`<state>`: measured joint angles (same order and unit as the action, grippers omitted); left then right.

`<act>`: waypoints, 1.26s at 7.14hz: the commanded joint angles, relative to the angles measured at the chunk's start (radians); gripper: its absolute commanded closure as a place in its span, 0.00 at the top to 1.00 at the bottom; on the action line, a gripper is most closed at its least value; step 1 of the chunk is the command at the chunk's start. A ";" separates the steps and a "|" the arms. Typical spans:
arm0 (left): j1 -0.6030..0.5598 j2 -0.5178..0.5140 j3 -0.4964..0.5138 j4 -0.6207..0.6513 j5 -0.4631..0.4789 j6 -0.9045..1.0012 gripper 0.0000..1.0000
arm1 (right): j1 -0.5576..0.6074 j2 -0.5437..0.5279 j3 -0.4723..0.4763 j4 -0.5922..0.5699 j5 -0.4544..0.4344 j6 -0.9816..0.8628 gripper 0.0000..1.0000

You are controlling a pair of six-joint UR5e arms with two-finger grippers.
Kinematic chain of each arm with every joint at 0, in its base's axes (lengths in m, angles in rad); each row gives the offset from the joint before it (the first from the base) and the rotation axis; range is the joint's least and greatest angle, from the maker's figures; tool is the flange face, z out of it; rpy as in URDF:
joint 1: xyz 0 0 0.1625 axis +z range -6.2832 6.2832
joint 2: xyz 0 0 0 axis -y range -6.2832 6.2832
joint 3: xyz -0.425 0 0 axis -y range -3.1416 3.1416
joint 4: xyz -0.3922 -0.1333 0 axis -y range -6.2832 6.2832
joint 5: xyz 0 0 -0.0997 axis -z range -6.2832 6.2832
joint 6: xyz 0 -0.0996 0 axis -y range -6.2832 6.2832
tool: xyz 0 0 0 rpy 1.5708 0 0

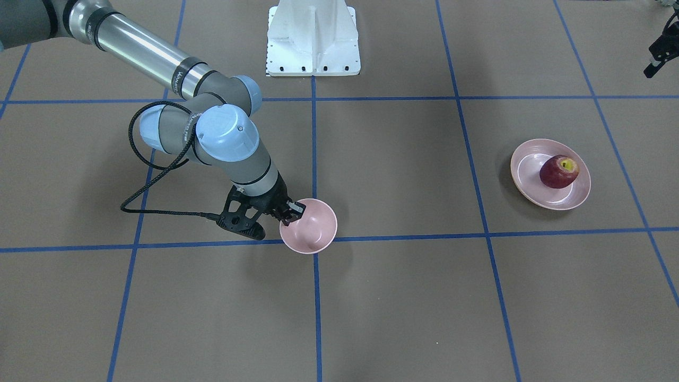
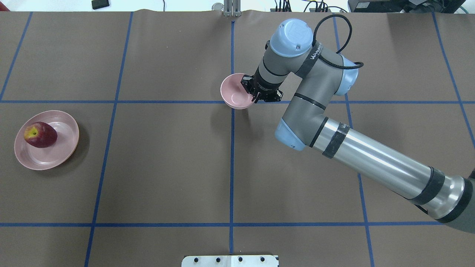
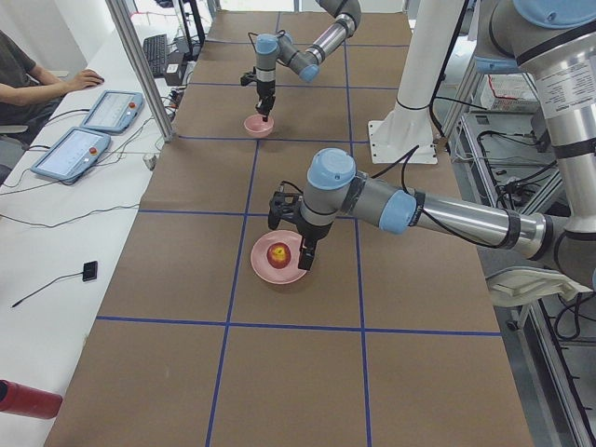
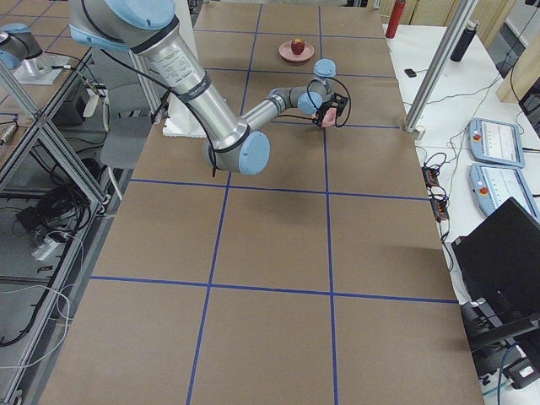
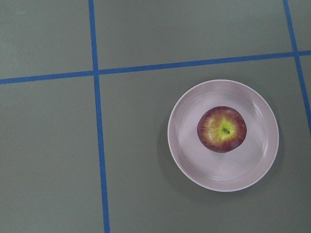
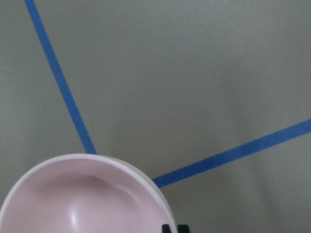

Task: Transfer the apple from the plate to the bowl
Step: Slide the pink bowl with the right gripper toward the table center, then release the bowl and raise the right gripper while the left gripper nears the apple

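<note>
The dark red apple [image 1: 558, 171] with a yellow-green stem patch sits on the wide pale pink plate [image 1: 530, 183]; both also show in the overhead view, apple [image 2: 40, 134] on plate [image 2: 61, 152], and in the left wrist view, apple [image 5: 221, 129] on plate [image 5: 194, 165]. The small pale pink bowl [image 1: 313, 231] is near the table's middle, slightly tilted. My right gripper [image 1: 290, 212] is shut on the bowl's rim [image 2: 232, 91], one finger inside and one outside. My left gripper [image 1: 658, 53] hangs high above the plate; its jaws are unclear.
The white robot base mount [image 1: 313, 40] stands at the table's robot side. Blue tape lines [image 2: 232, 167] grid the brown table. An operator's side table with tablets [image 3: 98, 112] runs along the far side, and a red bottle [image 3: 19, 399] stands at its near end.
</note>
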<state>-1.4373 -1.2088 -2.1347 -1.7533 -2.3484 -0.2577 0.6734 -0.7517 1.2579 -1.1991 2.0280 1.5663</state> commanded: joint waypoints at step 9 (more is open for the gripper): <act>0.168 -0.251 0.202 -0.002 0.014 -0.206 0.98 | 0.298 -0.496 0.591 -0.105 0.323 -0.172 1.00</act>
<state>-1.3454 -1.3987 -1.9623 -1.7554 -2.3413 -0.3649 0.8718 -1.0846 1.7222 -1.2925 2.2554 1.5151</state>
